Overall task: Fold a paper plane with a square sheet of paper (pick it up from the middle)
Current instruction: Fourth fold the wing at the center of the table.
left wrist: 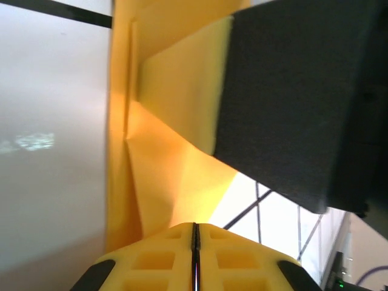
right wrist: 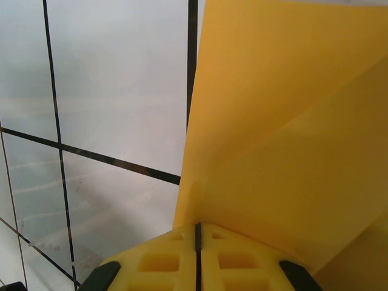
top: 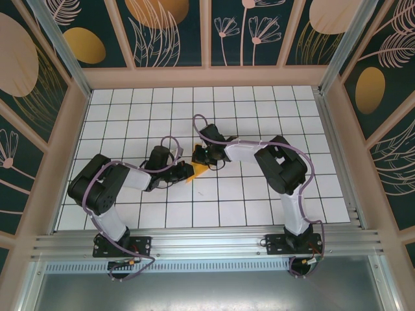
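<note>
I have the sheet of paper (top: 198, 171) at the middle of the tiled table (top: 259, 116), caught between the two arms where they meet. From above it shows as a small orange-yellow wedge, its long side slanting from near-left to far-right. The arms cover most of it, so I cannot tell its full outline or where its tip points.

On the left wrist camera the left gripper (left wrist: 195, 233) has its yellow fingers pressed together, and the paper (left wrist: 163, 151) rises out of their seam. One long folded edge runs straight away from the fingers, and creases fan out beside it. A black housing (left wrist: 303, 103) hides the paper's right part.

On the right wrist camera the right gripper (right wrist: 197, 233) is likewise pinched tight on the paper (right wrist: 285, 139). The paper spreads up and to the right and is cut off by the frame, with one diagonal fold across it.

From above, the left gripper (top: 185, 172) and right gripper (top: 203, 157) sit just beside each other.
</note>
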Available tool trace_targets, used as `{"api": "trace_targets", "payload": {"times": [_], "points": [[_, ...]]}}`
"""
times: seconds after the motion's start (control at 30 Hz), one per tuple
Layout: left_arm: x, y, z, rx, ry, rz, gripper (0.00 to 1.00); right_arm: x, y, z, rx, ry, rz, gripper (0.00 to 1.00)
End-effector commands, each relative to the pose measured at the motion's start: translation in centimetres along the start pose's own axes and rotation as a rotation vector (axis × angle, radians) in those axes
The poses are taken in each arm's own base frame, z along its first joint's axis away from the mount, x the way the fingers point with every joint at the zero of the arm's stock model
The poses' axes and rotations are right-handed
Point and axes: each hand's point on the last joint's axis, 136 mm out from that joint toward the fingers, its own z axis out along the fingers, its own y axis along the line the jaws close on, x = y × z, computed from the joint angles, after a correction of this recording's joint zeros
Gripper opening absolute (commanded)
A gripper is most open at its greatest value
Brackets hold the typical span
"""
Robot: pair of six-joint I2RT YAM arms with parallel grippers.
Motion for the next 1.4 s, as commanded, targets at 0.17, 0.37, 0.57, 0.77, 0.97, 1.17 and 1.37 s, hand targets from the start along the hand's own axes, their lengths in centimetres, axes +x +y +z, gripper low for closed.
{"api": "trace_targets", "payload": {"times": [0.17,0.37,0.57,0.77,0.97,1.17,1.37], "points": [[1.6,3.7,0.2,-0.119,0.023,0.007,0.08,1.6,-3.4,1.4,0.107,0.058,0.017,0.11],[3.1,5.0,-0.1,-0.152,0.052,-0.023,0.05,-1.5,0.0,-1.9,0.008,-0.051,0.005,0.13],[3.7,5.6,-0.5,-0.180,0.063,-0.030,0.04,-1.1,1.0,-3.8,-0.075,-0.092,0.023,0.13],[3.6,5.7,-0.5,-0.188,0.065,-0.030,0.03,0.9,1.9,-3.0,-0.147,-0.047,0.018,0.13],[3.5,5.6,-0.3,-0.186,0.070,-0.032,0.03,2.0,0.3,-0.9,-0.095,-0.011,0.039,0.12],[4.0,6.3,-0.2,-0.209,0.097,-0.025,0.00,0.7,-2.1,-0.3,-0.059,-0.035,0.068,0.11],[5.0,7.7,-0.4,-0.260,0.127,-0.021,0.00,-0.7,-2.7,-0.9,-0.057,-0.054,0.089,0.11]]}}
